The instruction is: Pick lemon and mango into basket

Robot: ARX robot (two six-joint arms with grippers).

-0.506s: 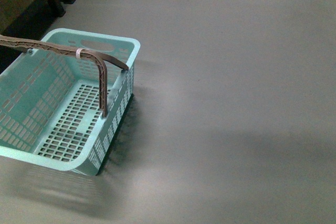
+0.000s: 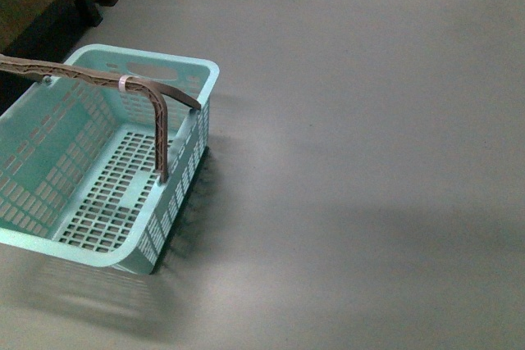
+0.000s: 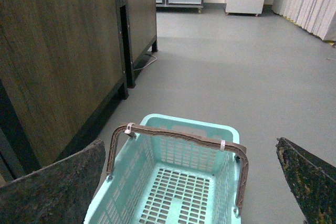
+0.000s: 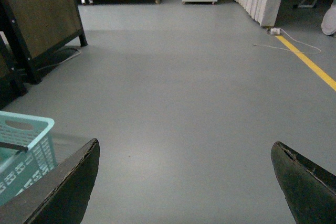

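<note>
- On the grey floor (image 2: 369,161), the basket (image 2: 49,149) stands, brown handle (image 2: 98,78) raised.
- Left gripper (image 3: 189,142) faces it, fingers spread wide.
- Right gripper (image 4: 184,142) likewise spread, over floor.

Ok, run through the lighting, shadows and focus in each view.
Front view: soft even light, the basket throws a faint slotted shadow on the floor. Left wrist view: basket sharp, left pincer dark and underlit. Right wrist view: pale sheen on the floor, right pincer likewise dark.

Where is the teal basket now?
The light teal slotted plastic basket sits on the grey floor at the front view's left, near a wooden cabinet.
</note>
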